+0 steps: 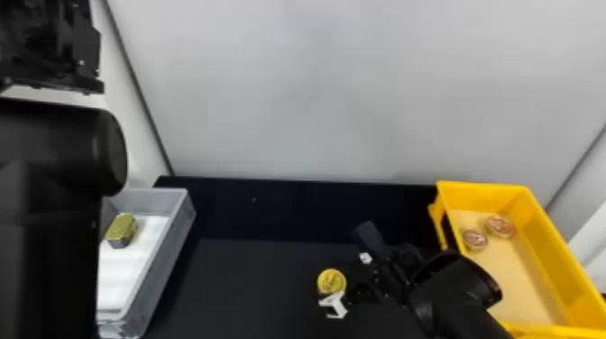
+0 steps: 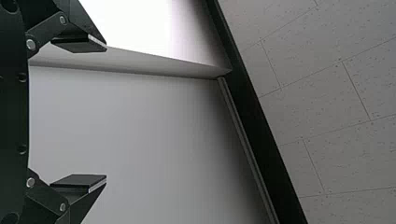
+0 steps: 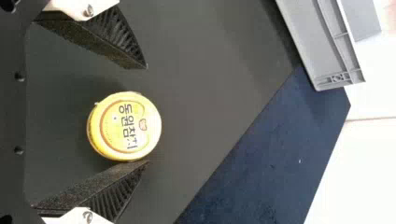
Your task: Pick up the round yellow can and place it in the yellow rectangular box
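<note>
The round yellow can (image 1: 331,281) stands on the dark table, right of centre in the head view. My right gripper (image 1: 348,280) is down around it. In the right wrist view, the can's yellow lid (image 3: 125,126) lies between the spread fingers of my right gripper (image 3: 147,115), close against the lower one and apart from the upper one. The yellow rectangular box (image 1: 552,252) sits at the right and holds two round cans. My left arm (image 1: 49,180) is raised at the left side; in the left wrist view my left gripper (image 2: 106,113) is open with nothing in it.
A grey bin (image 1: 169,252) at the left holds a small gold-green block (image 1: 121,229) on a white bottom. Its grey corner (image 3: 322,51) appears in the right wrist view. A pale wall (image 1: 293,90) rises behind the table.
</note>
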Robot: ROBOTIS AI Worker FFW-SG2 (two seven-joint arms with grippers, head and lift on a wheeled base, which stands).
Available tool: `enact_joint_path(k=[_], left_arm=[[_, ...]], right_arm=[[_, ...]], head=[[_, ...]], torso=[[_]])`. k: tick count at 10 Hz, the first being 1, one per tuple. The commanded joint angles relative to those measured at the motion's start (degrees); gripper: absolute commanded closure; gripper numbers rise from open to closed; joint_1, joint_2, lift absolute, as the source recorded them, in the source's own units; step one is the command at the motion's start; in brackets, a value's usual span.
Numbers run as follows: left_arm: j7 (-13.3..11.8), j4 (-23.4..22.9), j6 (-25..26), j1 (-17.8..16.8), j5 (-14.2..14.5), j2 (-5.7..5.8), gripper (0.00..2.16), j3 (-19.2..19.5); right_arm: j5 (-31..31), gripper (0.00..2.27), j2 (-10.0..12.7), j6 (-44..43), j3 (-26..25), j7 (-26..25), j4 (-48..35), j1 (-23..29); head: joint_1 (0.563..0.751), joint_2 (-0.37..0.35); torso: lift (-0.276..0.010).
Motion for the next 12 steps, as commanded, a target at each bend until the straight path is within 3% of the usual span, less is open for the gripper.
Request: enact_joint_path(k=[1, 4, 6, 9, 12], left_arm=[[-0.07, -0.03, -0.13, 0.07, -0.01, -0.02, 0.26, 0.09], [-0.15, -0.21, -0.22, 0.16, 0.08, -0.02, 0.26, 0.35], [-0.15, -0.47, -0.22, 0.34, 0.08, -0.11, 0.26, 0.44], [-0.24, -0.82, 0.13, 0.51, 0.08, -0.20, 0.26, 0.52], [-0.42, -2.23, 1.89, 0.86, 0.08, 0.15, 0.26, 0.61]], right_arm=[[0.93, 0.09, -0.29, 0.17, 0.00, -0.07, 0.22, 0.09], [1.72, 0.31, -0.64, 0.97, 0.00, -0.25, 0.05, 0.36], [2.07, 0.62, -0.73, 2.11, 0.08, -0.43, -1.01, 0.62], [2.51, 0.70, -0.99, 2.99, 0.08, 0.63, -2.50, 1.41], [3.83, 0.70, -3.81, 11.08, -0.53, 4.06, -18.94, 6.33]], head=[[0.663, 0.054], [0.663, 0.054], [0.663, 0.054], [0.663, 0.054], [0.663, 0.054]], torso=[[-0.010], [-0.010], [-0.010], [-0.010], [-0.010]])
